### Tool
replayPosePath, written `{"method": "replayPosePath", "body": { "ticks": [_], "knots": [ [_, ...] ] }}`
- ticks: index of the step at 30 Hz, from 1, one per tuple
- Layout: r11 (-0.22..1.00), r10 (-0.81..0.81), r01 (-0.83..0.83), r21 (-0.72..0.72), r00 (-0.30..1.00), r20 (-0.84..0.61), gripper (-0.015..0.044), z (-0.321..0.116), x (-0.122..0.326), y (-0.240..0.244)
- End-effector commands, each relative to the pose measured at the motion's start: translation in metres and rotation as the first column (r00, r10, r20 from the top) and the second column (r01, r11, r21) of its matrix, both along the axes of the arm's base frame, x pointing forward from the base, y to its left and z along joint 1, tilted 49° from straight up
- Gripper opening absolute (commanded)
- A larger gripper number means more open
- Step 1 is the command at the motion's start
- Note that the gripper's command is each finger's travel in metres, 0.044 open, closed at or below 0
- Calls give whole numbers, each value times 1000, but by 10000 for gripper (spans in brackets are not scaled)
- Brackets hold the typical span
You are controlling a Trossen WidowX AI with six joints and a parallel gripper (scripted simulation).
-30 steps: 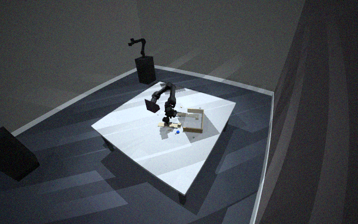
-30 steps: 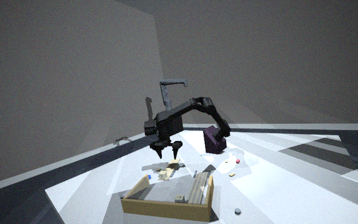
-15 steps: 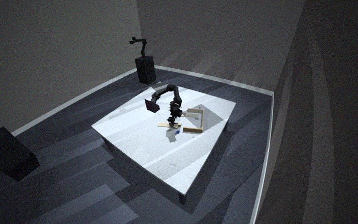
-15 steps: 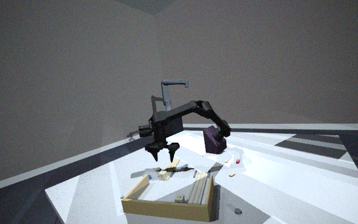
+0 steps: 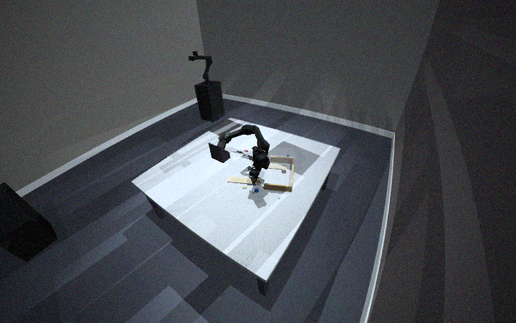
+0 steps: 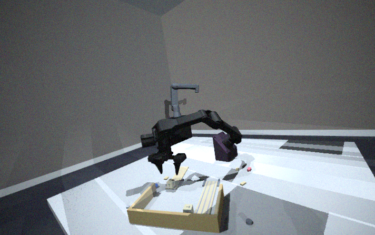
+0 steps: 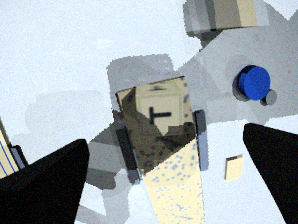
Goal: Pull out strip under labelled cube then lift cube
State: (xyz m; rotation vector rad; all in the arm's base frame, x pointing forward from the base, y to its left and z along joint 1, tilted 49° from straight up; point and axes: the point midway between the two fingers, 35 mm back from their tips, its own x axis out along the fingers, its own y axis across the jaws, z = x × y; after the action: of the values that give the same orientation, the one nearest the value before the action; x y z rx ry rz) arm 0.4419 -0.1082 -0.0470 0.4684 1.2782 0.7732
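A tan cube with a dark T-like mark (image 7: 160,114) (image 6: 170,183) rests on the end of a dotted cream strip (image 7: 177,202) (image 6: 182,172) (image 5: 236,179). Dark rails flank the strip in the wrist view. My gripper (image 7: 168,140) (image 6: 169,174) is open and empty, pointing down above the cube, with its fingers wide to either side in the wrist view. A second tan cube (image 6: 188,208) (image 5: 283,171), also marked, sits inside the wooden frame beside a striped cream strip (image 6: 208,197) (image 5: 275,166). The arm's shadow covers part of the first cube.
The three-sided wooden frame (image 6: 171,219) (image 5: 292,177) stands beyond the marked cube. A blue disc (image 7: 255,82) (image 6: 156,185) (image 5: 256,190) and a small tan block (image 7: 234,168) (image 6: 166,177) lie beside the dotted strip. A red block (image 6: 249,168) and a grey disc (image 6: 249,221) lie farther off.
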Motion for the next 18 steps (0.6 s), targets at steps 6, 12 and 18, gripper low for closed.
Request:
{"method": "replayPosePath", "body": {
  "ticks": [6, 12, 18],
  "knots": [
    [1000, -1, 1, 6, 1000, -8, 250, -9, 3, 11],
    [1000, -1, 1, 6, 1000, -7, 250, -15, 5, 18],
    [1000, -1, 1, 7, 1000, -7, 250, -22, 6, 26]
  ]
}}
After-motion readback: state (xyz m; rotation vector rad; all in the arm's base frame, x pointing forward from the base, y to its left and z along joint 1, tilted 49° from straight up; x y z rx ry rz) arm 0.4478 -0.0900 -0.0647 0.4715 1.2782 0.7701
